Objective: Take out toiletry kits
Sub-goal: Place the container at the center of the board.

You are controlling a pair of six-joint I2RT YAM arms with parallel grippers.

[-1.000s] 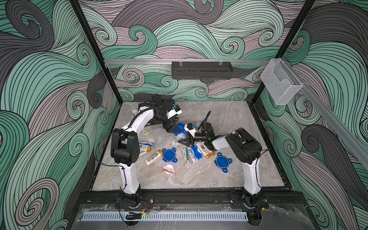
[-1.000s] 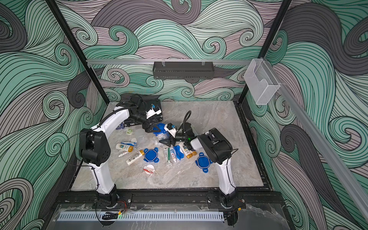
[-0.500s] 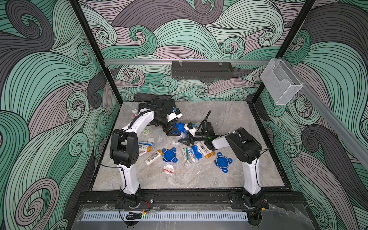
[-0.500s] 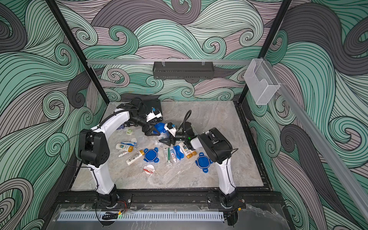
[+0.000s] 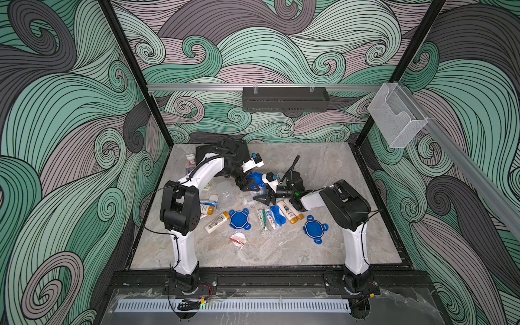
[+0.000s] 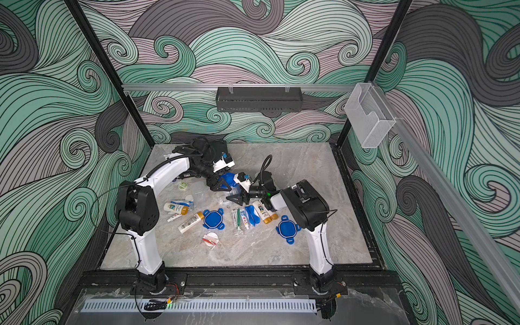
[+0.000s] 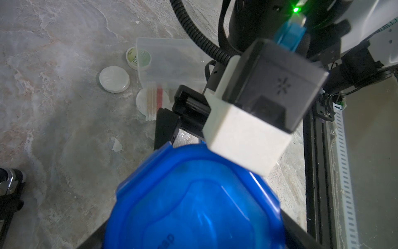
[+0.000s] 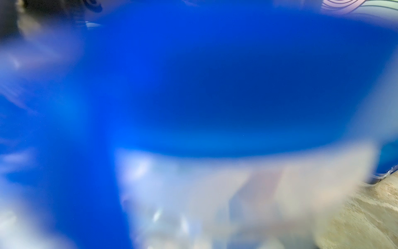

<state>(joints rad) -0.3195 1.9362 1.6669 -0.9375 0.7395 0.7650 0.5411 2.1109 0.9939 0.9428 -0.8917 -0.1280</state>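
A marbled surface (image 5: 323, 168), seen from above, holds two white robot arms and a scatter of travel toiletries.

Most of the unpacking looks done. The toiletry kits (image 6: 238, 221) lie loose in a band from 9 o'clock, through the centre, to 4 o'clock. From left to right there are:

- a gold-capped white bottle (image 5: 206, 209)
- a second white bottle (image 5: 216, 222) on its side
- a loose blue lid (image 5: 239, 219)
- a round white packet (image 5: 237, 239)
- a wrapped green toothbrush (image 5: 263, 222)
- a small toothpaste tube (image 5: 270, 222)
- a blue pouch (image 5: 277, 215)
- two more gold-capped bottles (image 5: 288, 211)
- another blue lid (image 5: 315, 229)

A clear tub (image 5: 225, 192), apparently empty, sits toward 10 o'clock.

What seems left is one blue-lidded container (image 7: 193, 204), just toward 12 o'clock from the centre, between the two grippers. The left gripper (image 5: 251, 183) has its jaws wide on either side of the lid. Whether they press on it cannot be told. The right gripper (image 5: 266, 197) meets the container from 3 o'clock. Its wrist view is only a blue and milky blur, so its grip cannot be told either.
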